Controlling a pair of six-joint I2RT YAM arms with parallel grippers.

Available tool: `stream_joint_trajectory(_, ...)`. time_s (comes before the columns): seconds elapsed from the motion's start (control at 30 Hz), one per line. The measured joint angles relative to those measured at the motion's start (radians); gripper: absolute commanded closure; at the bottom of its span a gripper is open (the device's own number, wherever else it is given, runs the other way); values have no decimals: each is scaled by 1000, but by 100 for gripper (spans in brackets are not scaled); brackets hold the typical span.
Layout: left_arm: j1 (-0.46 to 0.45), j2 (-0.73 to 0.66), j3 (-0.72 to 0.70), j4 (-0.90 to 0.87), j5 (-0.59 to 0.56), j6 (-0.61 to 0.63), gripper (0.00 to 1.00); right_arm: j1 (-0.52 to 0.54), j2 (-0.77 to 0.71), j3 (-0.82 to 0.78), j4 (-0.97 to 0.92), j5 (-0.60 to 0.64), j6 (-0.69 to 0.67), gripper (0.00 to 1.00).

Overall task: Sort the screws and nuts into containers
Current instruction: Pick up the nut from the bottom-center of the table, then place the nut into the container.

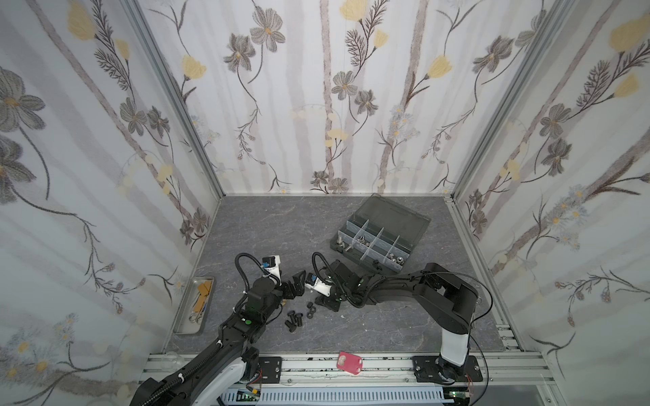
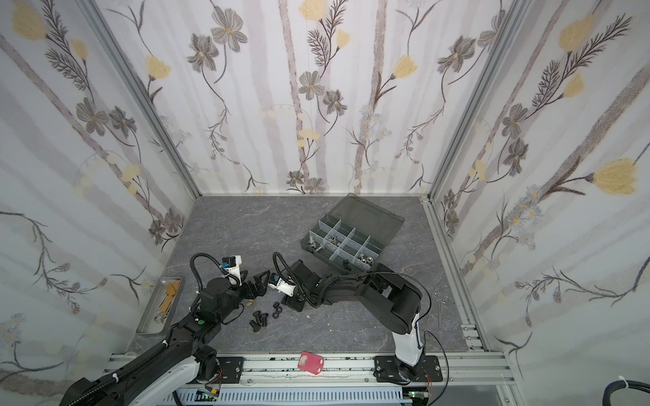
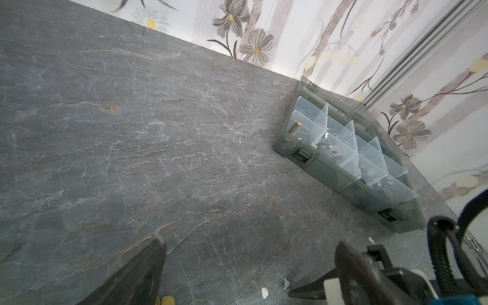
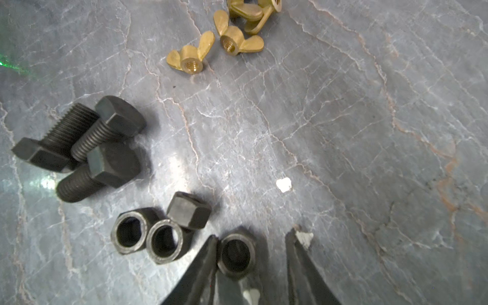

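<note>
right gripper: spread, black nut straddled on the table, one jaw touched, not yet pinched | left gripper: spread wide, empty | handling: judged small, rigid, slick steel, opposite flats to be clamped | organizer box: well apart

Soft even light, faint shadows, bowed top-view edges, blurred wrist-view foregrounds

Tabletop: grey stone-look slab, veined with white and rust, mostly matte.
Walls: pale floral wallpaper, grey and yellow blooms, rising behind the tabletop and on both its sides.
Corner posts: aluminium, standing at the tabletop's two far corners.
Rail: slotted aluminium, along the tabletop's near edge.
Light: even, soft.
</note>
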Motion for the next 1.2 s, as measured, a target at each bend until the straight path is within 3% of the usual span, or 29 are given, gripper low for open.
stream_joint_trajectory(0.17,0,2,0,4,0,-3,0,0,-1,-1,2,-1,-6,89)
stream_joint_trajectory(0.4,0,43,8,41,37,-2,0,-58,-88,-50,-23,-16,17,93)
stream_joint_trajectory(0.6,-32,173,76,143,148,22,0,-212,-262,-106,0,-19,124,96)
stream_joint_trajectory(0.8,-187,378,217,195,250,120,0,-410,-425,-161,-16,41,275,96)
stream_joint_trajectory(0.93,-237,496,275,214,292,151,0,-516,-488,-201,-77,96,350,95)
stream_joint_trajectory(1.03,-247,539,275,233,293,154,0,-556,-492,-225,-126,119,374,89)
stream_joint_trajectory(1.17,-249,534,261,273,279,153,0,-589,-471,-234,-170,143,402,60)
stream_joint_trajectory(1.2,-249,523,257,274,269,153,0,-591,-466,-234,-173,146,404,58)
